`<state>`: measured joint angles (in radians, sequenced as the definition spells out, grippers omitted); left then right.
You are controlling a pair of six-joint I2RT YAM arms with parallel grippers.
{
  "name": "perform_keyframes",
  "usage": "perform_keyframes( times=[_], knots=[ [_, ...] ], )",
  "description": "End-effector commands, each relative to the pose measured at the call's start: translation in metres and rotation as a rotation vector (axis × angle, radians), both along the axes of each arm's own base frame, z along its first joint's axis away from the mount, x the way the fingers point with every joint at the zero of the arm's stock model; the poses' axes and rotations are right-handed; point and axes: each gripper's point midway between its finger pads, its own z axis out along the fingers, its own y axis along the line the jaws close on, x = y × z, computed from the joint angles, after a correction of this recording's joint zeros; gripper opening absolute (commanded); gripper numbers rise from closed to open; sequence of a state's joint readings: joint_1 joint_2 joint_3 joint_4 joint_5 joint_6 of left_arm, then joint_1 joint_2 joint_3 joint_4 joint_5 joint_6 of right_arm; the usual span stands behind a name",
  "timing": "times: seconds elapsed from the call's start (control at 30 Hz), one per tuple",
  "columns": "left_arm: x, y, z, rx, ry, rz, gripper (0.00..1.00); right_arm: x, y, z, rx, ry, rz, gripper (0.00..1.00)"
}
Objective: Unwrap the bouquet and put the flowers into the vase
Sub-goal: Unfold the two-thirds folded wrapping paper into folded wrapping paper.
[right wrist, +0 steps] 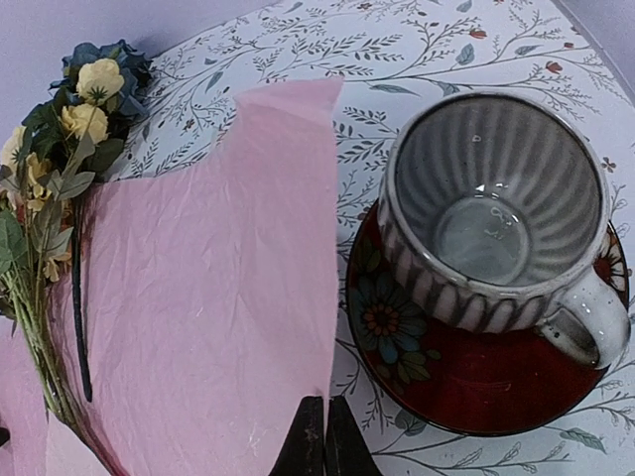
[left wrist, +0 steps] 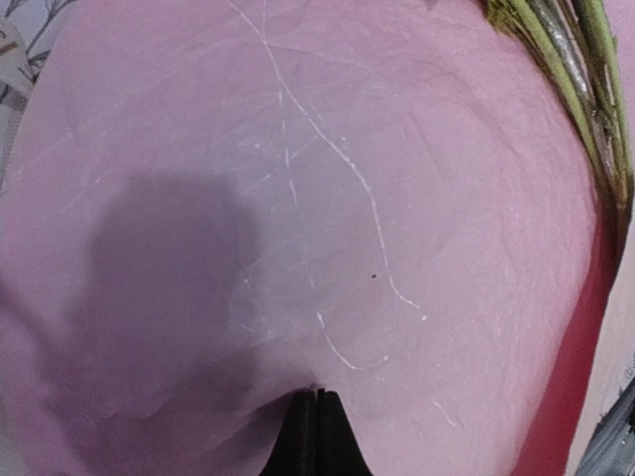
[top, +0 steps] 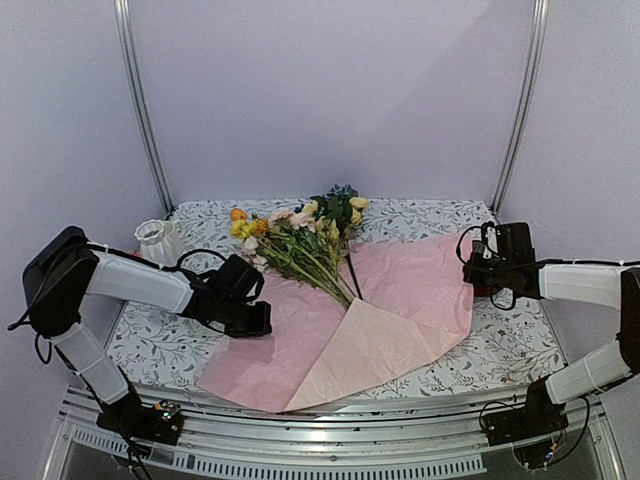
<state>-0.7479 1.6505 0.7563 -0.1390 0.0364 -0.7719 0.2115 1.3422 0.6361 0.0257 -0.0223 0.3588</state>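
Observation:
The bouquet lies unwrapped: its pale pink wrapping paper (top: 400, 290) is spread flat on the table, with the flowers (top: 300, 240) lying loose on it, blooms toward the back. The white ridged vase (top: 158, 240) stands at the back left, apart from both arms. My left gripper (top: 264, 324) rests low on the paper's left part. In the left wrist view its tips (left wrist: 317, 395) are shut and rest on the paper (left wrist: 347, 198), with stems (left wrist: 585, 89) at the upper right. My right gripper (top: 470, 268) (right wrist: 325, 402) is shut on the paper's right edge (right wrist: 218, 297), flowers (right wrist: 60, 149) to its left.
A striped cup (right wrist: 496, 208) on a red flowered saucer (right wrist: 466, 387) stands right beside my right gripper, close to the paper's edge. The tablecloth (top: 500, 345) has a leaf print. Metal posts (top: 140, 100) rise at the back corners and a rail runs along the near edge.

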Motion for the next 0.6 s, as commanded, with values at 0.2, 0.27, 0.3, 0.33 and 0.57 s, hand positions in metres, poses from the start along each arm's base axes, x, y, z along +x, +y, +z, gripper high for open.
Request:
perform_keyframes(
  times=[0.2, 0.27, 0.3, 0.33, 0.57],
  knots=[
    [0.002, 0.003, -0.001, 0.020, 0.002, 0.010, 0.00, 0.001, -0.023, -0.004, -0.037, 0.005, -0.123, 0.14],
    [0.002, 0.002, 0.002, 0.016, -0.001, 0.006, 0.00, 0.000, -0.023, 0.003, -0.038, -0.012, -0.119, 0.22],
    [0.003, 0.001, 0.004, 0.011, -0.008, 0.004, 0.00, -0.001, -0.023, 0.008, -0.038, -0.025, -0.112, 0.27],
    [0.004, 0.000, 0.007, 0.006, -0.016, 0.002, 0.00, -0.001, -0.021, 0.013, -0.035, -0.036, -0.098, 0.30],
    [0.020, -0.013, 0.043, -0.011, -0.088, -0.029, 0.02, -0.004, 0.004, 0.061, 0.009, -0.110, 0.048, 0.51]
  ],
)
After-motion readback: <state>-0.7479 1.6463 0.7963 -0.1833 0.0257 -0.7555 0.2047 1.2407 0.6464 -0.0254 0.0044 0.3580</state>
